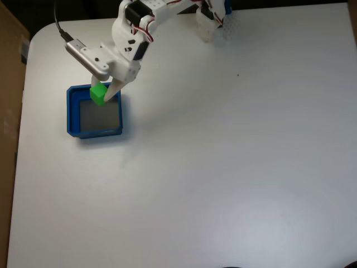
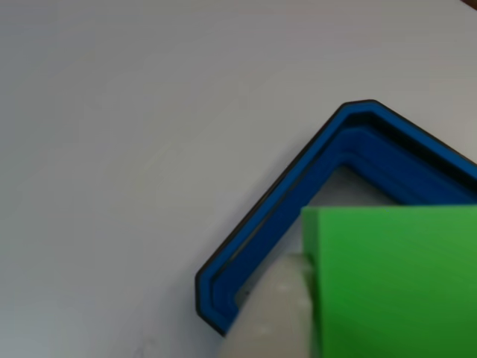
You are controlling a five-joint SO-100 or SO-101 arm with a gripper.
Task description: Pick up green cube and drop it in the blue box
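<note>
The hand (image 1: 106, 91) grips the green cube (image 1: 99, 93), held over the blue box's (image 1: 72, 114) upper rim; the grey floor lies just beyond.

Green cube (image 1: 99, 93) held over the blue box's (image 1: 73, 111) top edge.

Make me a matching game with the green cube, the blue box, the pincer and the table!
Things:
1. green cube
2. blue box
3. pincer
4. table

Descriptions:
A. white, holding something
B. big and white, under everything
C. held up over the tray's edge
D. sits on the table, grey floor

Pairs: 1-C, 2-D, 3-A, 4-B
</note>
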